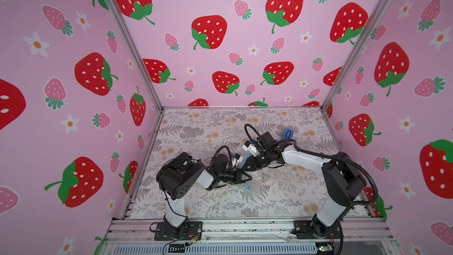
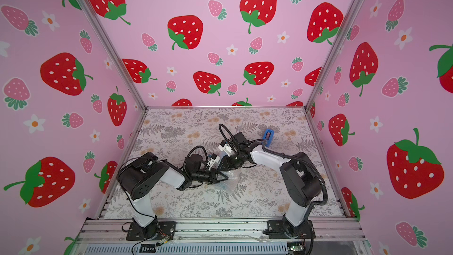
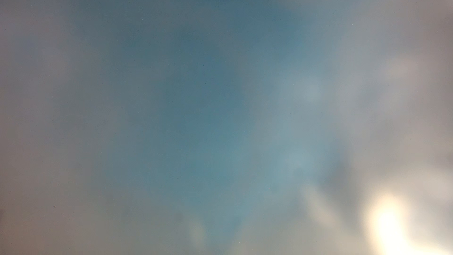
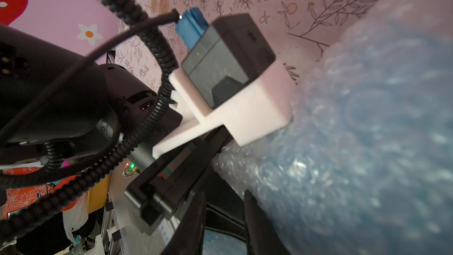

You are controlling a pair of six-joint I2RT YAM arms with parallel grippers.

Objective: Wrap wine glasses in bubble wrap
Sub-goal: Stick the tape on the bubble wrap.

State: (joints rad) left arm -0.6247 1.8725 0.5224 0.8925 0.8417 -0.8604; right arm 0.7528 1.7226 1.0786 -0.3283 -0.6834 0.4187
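The light-blue wine glass [image 1: 247, 187] lies inside the clear bubble wrap [image 1: 257, 183] at mid-table, seen in both top views only as a bluish patch [image 2: 221, 187]. My left gripper [image 1: 248, 177] reaches in from the left, its fingertips together on the wrap. My right gripper [image 1: 241, 168] comes from the right, just behind the left one. In the right wrist view its fingers [image 4: 255, 217] stand slightly apart, with bubbled film between them and the wrapped glass [image 4: 380, 143] against one finger. The left wrist view is only a blue-grey blur [image 3: 208, 94], with the lens against the bundle.
A darker blue tape dispenser [image 1: 288, 134] stands behind the right arm near the back right. Pink strawberry walls close in the floral table [image 1: 196, 128] on three sides. An aluminium rail [image 1: 245, 226] with both arm bases runs along the front edge.
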